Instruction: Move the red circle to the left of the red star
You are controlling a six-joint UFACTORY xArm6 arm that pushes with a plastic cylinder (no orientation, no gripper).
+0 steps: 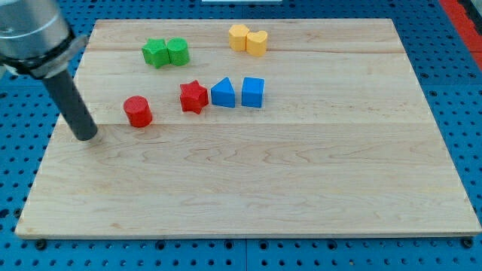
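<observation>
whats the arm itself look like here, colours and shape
Only its end shows, at the view's top left: a rounded, blurred silver-grey metal housing, from which a straight dark rod, near black and matte, runs down to my tip on the wooden board. No cables, labels or markings are visible. My tip sits at the view's left of the red circle, apart from it.

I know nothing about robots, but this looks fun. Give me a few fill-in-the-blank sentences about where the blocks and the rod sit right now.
1. The red circle lies to the view's ____ of the red star.
2. My tip is on the view's left of the red ____, apart from it.
3. The two blue blocks sit to the view's ____ of the red star.

Missing words: left; circle; right.
</observation>
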